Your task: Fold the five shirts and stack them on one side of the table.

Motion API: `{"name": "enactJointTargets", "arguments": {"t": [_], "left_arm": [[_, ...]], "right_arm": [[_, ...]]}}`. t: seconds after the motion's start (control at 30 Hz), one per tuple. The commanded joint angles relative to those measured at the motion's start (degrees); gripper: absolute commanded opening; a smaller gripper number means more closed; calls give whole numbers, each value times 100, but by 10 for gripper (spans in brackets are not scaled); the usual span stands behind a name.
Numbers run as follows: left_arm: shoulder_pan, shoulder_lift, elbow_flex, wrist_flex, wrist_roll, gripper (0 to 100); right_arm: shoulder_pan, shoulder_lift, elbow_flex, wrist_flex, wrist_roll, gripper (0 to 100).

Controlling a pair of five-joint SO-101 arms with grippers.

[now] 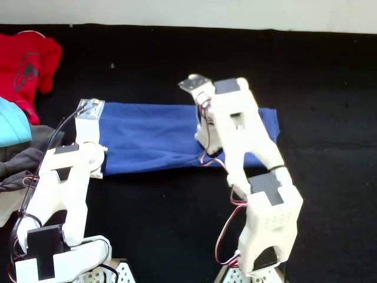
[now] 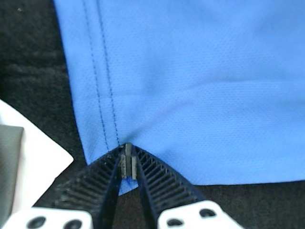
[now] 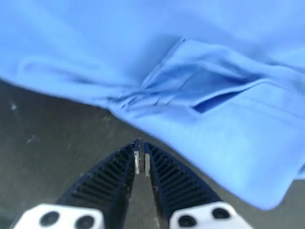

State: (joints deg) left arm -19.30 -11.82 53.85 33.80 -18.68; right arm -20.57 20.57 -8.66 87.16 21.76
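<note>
Blue knit folded into a long band, the shirt (image 1: 150,138) lies across mid-table. Its stitched hem corner is clamped in the left gripper (image 2: 127,164); the right gripper (image 3: 141,155), jaws together, is just short of a rumpled edge whose creases the arm covers from above.

Your left arm (image 1: 59,188) and right arm (image 1: 247,135) are blocky white plastic, with black servo blocks (image 1: 268,186) at the joints. Thin red, black and white cables (image 1: 224,233) loop beside the right one. Your left claw (image 2: 127,164) and right claw (image 3: 141,160) have black ribbed fingers (image 2: 157,179) on white mounts (image 2: 190,217) with round holes.
</note>
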Motion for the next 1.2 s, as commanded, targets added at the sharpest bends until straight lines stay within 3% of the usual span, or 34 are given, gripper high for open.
{"name": "enactJointTargets", "arguments": {"t": [0.0,0.2,0.33,0.77,0.97,1.17], "left_arm": [[-101,-110,4,-105,44,8],[-101,-110,4,-105,44,8],[-101,-110,4,-105,44,8],[-101,-110,4,-105,44,8],[-101,-110,4,-105,44,8],[-101,-110,13,-105,44,8]], "right_arm": [[-31,-66,84,-655,44,7],[13,163,101,-1622,35,7],[13,338,84,-1666,35,7],[497,-1305,-286,-453,35,7],[532,-1859,673,259,44,7],[532,-3345,2712,-198,79,7]]}}
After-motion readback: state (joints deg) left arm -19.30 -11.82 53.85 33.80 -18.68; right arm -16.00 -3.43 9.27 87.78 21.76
